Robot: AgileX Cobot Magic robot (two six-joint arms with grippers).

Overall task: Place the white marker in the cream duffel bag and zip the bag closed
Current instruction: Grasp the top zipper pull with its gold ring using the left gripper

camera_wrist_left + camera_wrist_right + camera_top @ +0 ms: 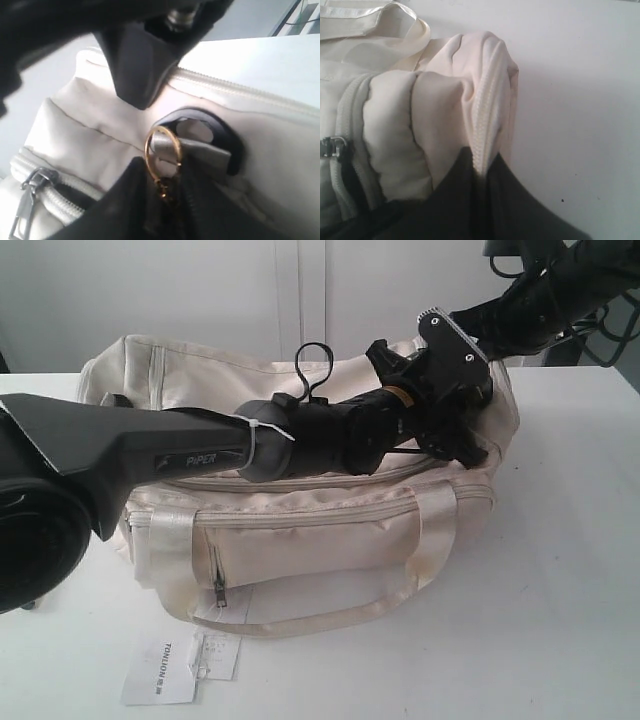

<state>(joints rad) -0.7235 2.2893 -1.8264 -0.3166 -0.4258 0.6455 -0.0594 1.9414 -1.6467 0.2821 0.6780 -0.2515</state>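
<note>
One cream duffel bag [330,540] on one white table [560,590]. Two black robot arms: left arm [130,445], right arm [530,300]. Two paper tags near-left of the bag: one large card [160,675], one small card [218,655]. One strap handle [330,618] showing, near side. One front-pocket zipper pull [218,585]. Left wrist view: one gold ring [162,150], one black D-ring [227,140].

White tabletop [560,620], pale panelled wall [200,290] behind it, vertical seams at centre
</note>
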